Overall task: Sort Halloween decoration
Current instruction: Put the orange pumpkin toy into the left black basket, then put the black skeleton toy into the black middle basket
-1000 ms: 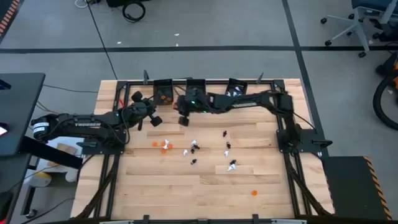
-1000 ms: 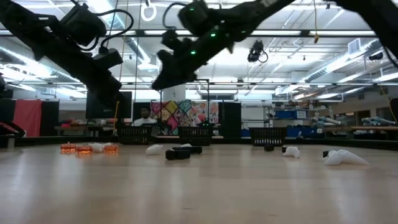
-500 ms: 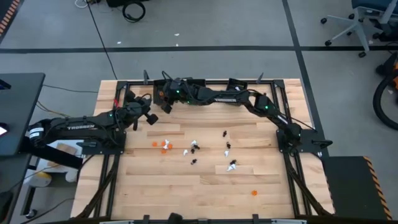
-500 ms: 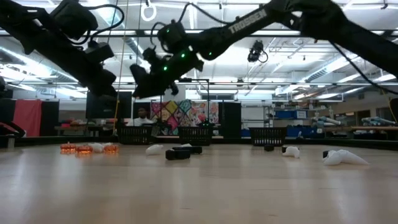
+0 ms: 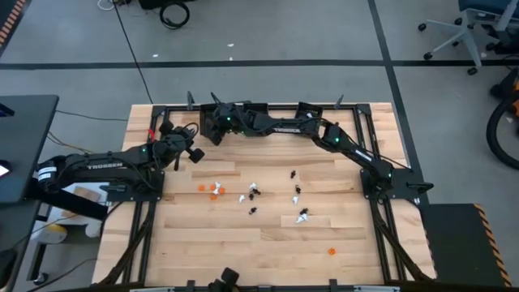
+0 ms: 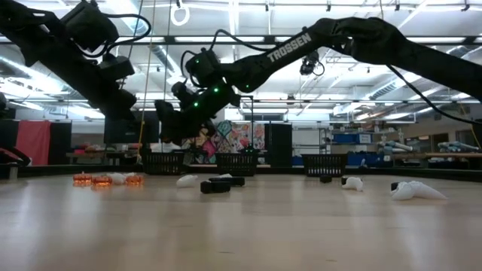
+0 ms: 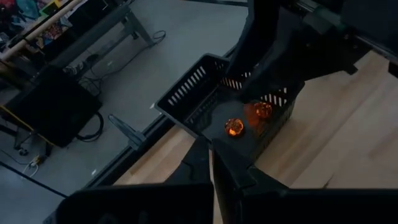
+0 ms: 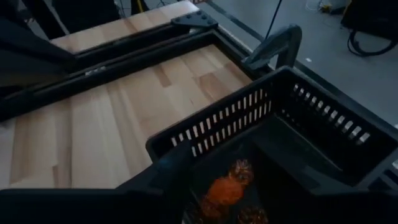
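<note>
High view. The right gripper (image 5: 212, 127) reaches over the leftmost black bin (image 5: 213, 118) at the table's far edge; the left gripper (image 5: 193, 152) waits just beside that bin, over bare wood. The unsorted Halloween decoration (image 5: 253, 193), orange, black and white trinkets, lies scattered mid-table, well apart from the bin, with one orange piece (image 5: 331, 251) farther toward the near edge.

Low view. The right gripper (image 6: 167, 120) hangs above the bin row (image 6: 238, 162); orange trinkets (image 6: 103, 179) and white ones (image 6: 416, 190) rest on the wood.

Left wrist view. The left fingers (image 7: 219, 169) are pressed together, holding nothing. At least three orange pumpkins (image 7: 234, 127) sit inside the bin (image 7: 193, 94).

Right wrist view. The orange pumpkins (image 8: 225, 189) lie on the bin floor (image 8: 292, 163), directly beneath the right gripper; whether its fingers are parted cannot be told here. The step appears to be a drop into the orange bin. To do it well, release only while centred inside the walls, then lift straight up to avoid snagging the slotted rim (image 8: 211, 129).
</note>
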You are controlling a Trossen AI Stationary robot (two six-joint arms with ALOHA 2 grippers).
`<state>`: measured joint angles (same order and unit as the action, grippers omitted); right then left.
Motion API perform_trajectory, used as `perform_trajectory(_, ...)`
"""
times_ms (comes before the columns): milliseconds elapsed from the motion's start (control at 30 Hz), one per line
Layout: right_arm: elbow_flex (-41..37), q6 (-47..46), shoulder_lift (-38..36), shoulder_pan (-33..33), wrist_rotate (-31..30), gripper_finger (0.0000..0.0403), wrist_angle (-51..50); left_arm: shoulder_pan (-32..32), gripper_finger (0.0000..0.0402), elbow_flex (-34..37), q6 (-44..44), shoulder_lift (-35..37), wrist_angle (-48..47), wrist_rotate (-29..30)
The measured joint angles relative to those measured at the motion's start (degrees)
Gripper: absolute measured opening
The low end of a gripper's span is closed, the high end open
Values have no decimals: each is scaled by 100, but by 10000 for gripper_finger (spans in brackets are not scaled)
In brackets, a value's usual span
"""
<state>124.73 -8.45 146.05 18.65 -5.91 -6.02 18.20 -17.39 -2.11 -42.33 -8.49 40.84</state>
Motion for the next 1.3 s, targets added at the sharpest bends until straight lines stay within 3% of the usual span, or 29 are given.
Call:
perform_trajectory(267, -4, 499, -420, -130, 326, 194, -529, -10, 0, 0, -48, 0, -1, -2)
perform_trajectory(533, -229, 1304, -1317, -926, -82, 181, -3101, -11, 0, 0, -100, -4, -122, -2)
perform_trajectory(700, -1160, 1267, -2029, -1611, -454, 175, -3834, -11, 0, 0, -100, -4, -126, -114)
perform_trajectory(867, -2946, 772, -2808, -2004, -453, 175, -3044, -11, 0, 0, -97, -4, -114, -385)
perform_trajectory(1067, -4803, 123, -3417, -2312, -437, 179, -1131, -11, 0, 0, -98, -4, -23, -472)
perform_trajectory(1200, -5644, -52, -3515, -2436, -447, 179, 186, -11, 0, 0, -100, -4, 34, -473)
perform_trajectory(1300, -5963, -248, -3468, -2472, -505, 179, 548, -11, 0, 0, -112, -4, 46, -473)
